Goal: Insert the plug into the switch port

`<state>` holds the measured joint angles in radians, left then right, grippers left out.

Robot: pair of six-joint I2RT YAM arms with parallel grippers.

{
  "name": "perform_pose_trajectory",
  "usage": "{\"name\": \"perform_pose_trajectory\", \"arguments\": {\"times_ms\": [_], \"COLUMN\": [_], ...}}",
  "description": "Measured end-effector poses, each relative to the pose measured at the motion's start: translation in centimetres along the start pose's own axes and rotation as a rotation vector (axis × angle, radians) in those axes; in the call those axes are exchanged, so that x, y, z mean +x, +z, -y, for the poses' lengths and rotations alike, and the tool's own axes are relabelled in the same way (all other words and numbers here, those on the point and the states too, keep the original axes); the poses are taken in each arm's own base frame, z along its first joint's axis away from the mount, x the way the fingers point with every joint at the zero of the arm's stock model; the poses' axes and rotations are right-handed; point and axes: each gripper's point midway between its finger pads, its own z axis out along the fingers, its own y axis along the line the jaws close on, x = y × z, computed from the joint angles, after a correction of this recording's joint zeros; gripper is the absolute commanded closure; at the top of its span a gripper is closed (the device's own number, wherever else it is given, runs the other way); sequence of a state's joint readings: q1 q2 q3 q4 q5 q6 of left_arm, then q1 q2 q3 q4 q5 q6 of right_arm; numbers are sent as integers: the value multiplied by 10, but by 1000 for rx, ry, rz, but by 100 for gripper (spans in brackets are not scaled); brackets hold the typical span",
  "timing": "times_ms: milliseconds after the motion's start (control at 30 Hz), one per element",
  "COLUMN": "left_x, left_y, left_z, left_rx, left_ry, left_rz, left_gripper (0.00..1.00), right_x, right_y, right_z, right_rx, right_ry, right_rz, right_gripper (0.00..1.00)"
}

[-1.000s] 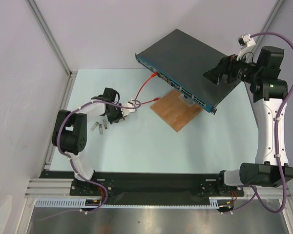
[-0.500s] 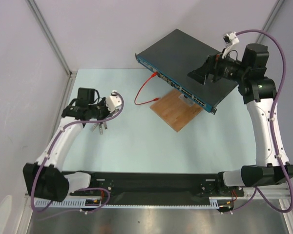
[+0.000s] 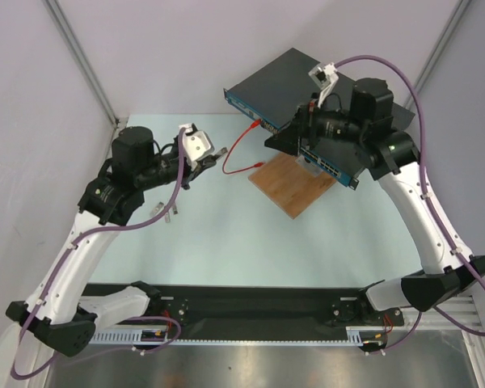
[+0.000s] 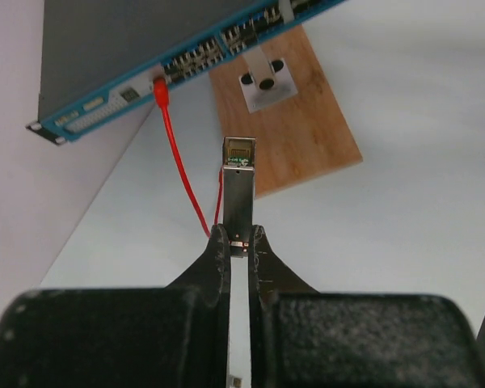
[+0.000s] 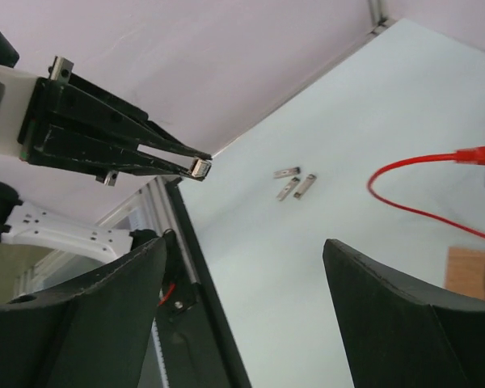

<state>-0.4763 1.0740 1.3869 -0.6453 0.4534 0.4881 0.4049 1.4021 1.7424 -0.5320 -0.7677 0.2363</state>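
The left claw (image 4: 239, 240) is clamped on the plug (image 4: 239, 174), held clear of the switch (image 3: 268, 81) at the tabletop's (image 3: 226, 234) 1 o'clock. The right claw (image 5: 244, 242) gapes empty. The left arm should square the plug with a free port (image 4: 191, 61) before advancing.

markings on the switch (image 4: 137, 48) are too small to read.

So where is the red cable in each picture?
Top external: the red cable loops in the middle, left of the wooden board.
Left wrist: the red cable hangs upper left, from the switch.
Right wrist: the red cable curves along the right side.
Shared landmark: the wooden board, beside the cable in every view.
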Motion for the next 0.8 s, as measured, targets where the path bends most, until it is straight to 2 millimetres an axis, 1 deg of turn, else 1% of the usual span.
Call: {"name": "perform_pose_trajectory", "arguments": {"times_ms": [67, 167, 333, 400, 533, 633, 733, 767, 800], "left_x": [-18, -32, -33, -33, -34, -36, -37, -37, -37], "left_y": [4, 13, 28, 32, 36, 37, 37, 37, 37], "left_z": [0, 8, 20, 22, 24, 23, 22, 22, 22], "left_rx": [4, 29, 66, 70, 69, 63, 57, 54, 53], "left_ry": [14, 35, 44, 46, 53, 64, 74, 74, 75], "left_rz": [27, 43, 22, 12, 4, 4, 2, 1, 1], "left_gripper": [100, 99, 100, 100, 100, 100, 100, 100, 100], "right_x": [6, 14, 27, 31, 36, 38, 42, 43, 44], "right_y": [9, 23, 44, 49, 55, 58, 60, 61, 61], "right_z": [-7, -9, 0, -2, -13, -20, -25, -26, -26], "right_rx": [-32, -60, -72, -80, -108, -125, -137, -139, -140], "right_ry": [29, 91, 180, 195, 198, 192, 187, 189, 186], "right_rz": [-15, -37, -70, -81, -100, -107, -117, -119, -121], "right_gripper": [16, 18, 20, 23, 27, 34, 49, 59, 64]}}
